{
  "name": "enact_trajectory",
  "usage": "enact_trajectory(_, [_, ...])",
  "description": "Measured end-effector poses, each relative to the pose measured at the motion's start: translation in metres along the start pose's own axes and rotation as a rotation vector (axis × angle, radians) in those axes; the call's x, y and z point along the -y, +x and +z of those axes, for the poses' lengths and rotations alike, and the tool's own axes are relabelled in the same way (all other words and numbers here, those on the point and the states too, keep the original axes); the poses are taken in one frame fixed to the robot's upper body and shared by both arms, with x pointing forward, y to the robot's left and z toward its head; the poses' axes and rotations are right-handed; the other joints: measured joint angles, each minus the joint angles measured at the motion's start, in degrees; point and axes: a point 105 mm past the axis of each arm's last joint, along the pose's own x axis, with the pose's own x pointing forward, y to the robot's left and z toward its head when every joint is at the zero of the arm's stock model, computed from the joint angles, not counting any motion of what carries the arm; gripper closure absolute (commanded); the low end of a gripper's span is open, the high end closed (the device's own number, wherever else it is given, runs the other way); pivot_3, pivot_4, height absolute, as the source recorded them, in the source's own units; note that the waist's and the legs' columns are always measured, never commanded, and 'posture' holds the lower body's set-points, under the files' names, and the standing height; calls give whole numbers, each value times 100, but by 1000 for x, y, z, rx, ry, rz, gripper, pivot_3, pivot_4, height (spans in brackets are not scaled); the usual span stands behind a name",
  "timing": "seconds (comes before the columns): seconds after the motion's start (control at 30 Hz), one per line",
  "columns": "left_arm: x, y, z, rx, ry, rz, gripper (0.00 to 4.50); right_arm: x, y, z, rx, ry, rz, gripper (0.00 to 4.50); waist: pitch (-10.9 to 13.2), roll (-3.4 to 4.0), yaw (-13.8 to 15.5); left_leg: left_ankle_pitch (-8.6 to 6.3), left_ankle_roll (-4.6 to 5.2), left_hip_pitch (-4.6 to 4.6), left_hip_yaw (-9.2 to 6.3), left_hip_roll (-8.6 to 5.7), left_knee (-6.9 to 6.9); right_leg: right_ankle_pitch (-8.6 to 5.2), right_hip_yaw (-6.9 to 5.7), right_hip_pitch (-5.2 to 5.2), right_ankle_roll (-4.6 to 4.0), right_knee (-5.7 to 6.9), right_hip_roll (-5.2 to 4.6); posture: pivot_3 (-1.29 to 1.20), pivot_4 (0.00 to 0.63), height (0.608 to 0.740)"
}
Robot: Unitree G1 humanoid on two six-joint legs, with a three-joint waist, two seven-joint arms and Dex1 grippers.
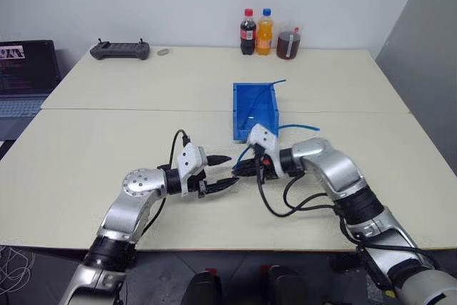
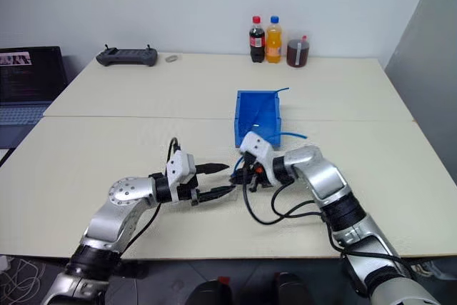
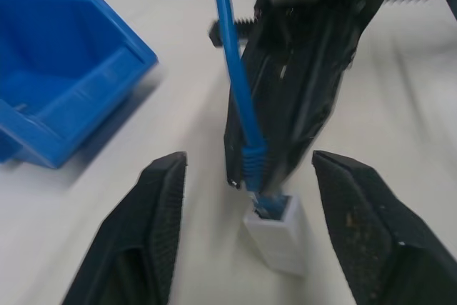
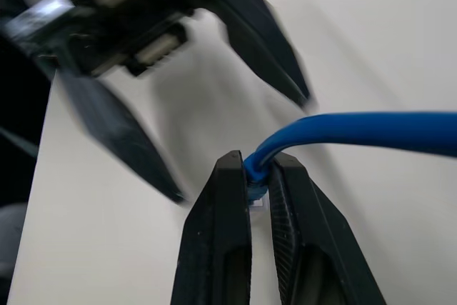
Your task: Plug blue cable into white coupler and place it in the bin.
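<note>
My right gripper [image 4: 255, 166] is shut on the blue cable [image 4: 357, 130] close to its end. From there the cable [image 1: 300, 127] runs back toward the bin [image 1: 237, 113]. Its plug end sits in the top opening of the white coupler [image 3: 278, 237], a small white block just below the right gripper's fingers. My left gripper [image 1: 233, 170] is open, with one finger [image 3: 143, 233] on each side of the coupler and neither touching it. Both grippers meet just in front of the blue bin [image 3: 64, 83], near the middle of the table.
At the table's far edge stand a cola bottle [image 1: 248, 32], an orange drink bottle [image 1: 265, 31] and a cup of dark drink [image 1: 288, 43]. A black controller [image 1: 119, 50] lies at the far left. A laptop [image 1: 25, 76] sits beyond the table's left side.
</note>
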Motion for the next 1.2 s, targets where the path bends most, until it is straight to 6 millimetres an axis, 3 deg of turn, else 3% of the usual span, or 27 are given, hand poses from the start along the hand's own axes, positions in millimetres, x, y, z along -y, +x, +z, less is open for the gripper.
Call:
enact_trajectory(0.1, [5,-4,14,40,-46,89,106,26,-26,36,63,98,-73,4357,20,0,-9,0,0,0,-1,0,-3,1,-1,-4,0,-2,2,0,150,740])
enact_trajectory(0.2, [6,-6,20,59,-73,153,40,35,-32,59,102,132,-79,4357,20,0,-25,0,1,2,-7,2,-11,-1,-3,-2,-2,-5,9,0,150,740])
enact_trajectory(0.33, [10,-8,19,74,-129,254,40,65,-37,68,104,253,-143,4357,28,2,-36,0,1,-2,3,-1,-13,0,3,-1,-3,-20,6,0,150,740])
enact_trajectory(0.5, [8,-11,17,86,-166,350,40,93,-39,75,131,285,-255,4357,30,2,-19,-1,1,-8,8,0,-16,1,5,1,-2,-40,5,0,150,740])
enact_trajectory(0.57, [6,-10,18,97,-177,385,0,101,-38,74,133,282,-304,3703,32,3,-9,-1,0,-10,10,0,-17,2,6,1,-1,-45,4,0,150,740])
enact_trajectory(0.63, [4,-10,18,102,-180,419,0,105,-37,73,143,282,-326,3427,33,3,-3,-1,0,-12,11,1,-19,3,7,1,0,-52,4,0,150,740])
enact_trajectory(0.83, [-2,-10,22,134,-164,485,0,110,-34,74,157,271,-365,1907,34,6,-1,-2,-2,-16,12,2,-22,7,7,2,5,-67,2,0,150,740])
enact_trajectory(1.07, [-4,-7,29,152,-136,491,0,118,-42,71,167,271,-425,429,34,6,3,-2,-3,-17,13,1,-22,9,8,4,8,-70,1,0,150,740])
enact_trajectory(1.2, [-4,-6,30,152,-135,484,0,124,-58,70,165,262,-445,263,35,8,5,-2,-3,-18,13,1,-22,9,7,4,9,-72,1,0,150,740])
